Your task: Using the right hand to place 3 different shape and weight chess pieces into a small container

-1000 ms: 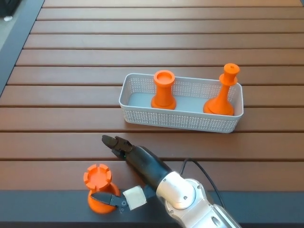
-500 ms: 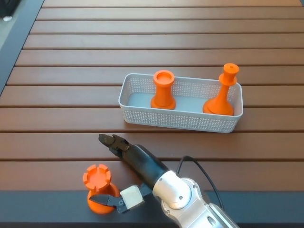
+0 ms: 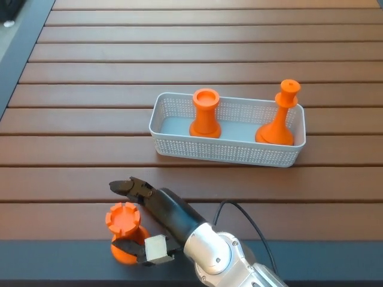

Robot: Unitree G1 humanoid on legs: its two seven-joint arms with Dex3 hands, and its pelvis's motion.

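- The orange rook [image 3: 122,232] stands upright at the near table edge, between the parted digits of the right hand [image 3: 139,222]: the two fingers [image 3: 128,188] reach past its crown on the far side, the thumb [image 3: 133,249] sits against its base on the near side
- The digits are apart around the piece; whether they press on it cannot be told
- Against the frame one second earlier, the hand has slid toward the robot's left, and the rook lies between finger and thumb as it did before
- The white mesh container [image 3: 227,149] lies well beyond the fingers and to their right, holding an orange spool-shaped piece [image 3: 206,113] at its left-centre and an orange bishop-like piece [image 3: 279,119] at its right end; both are unmoved
- Open slatted table [image 3: 90,89] spreads from the fingertips to the container; the dark table rim [image 3: 54,260] runs just under the thumb
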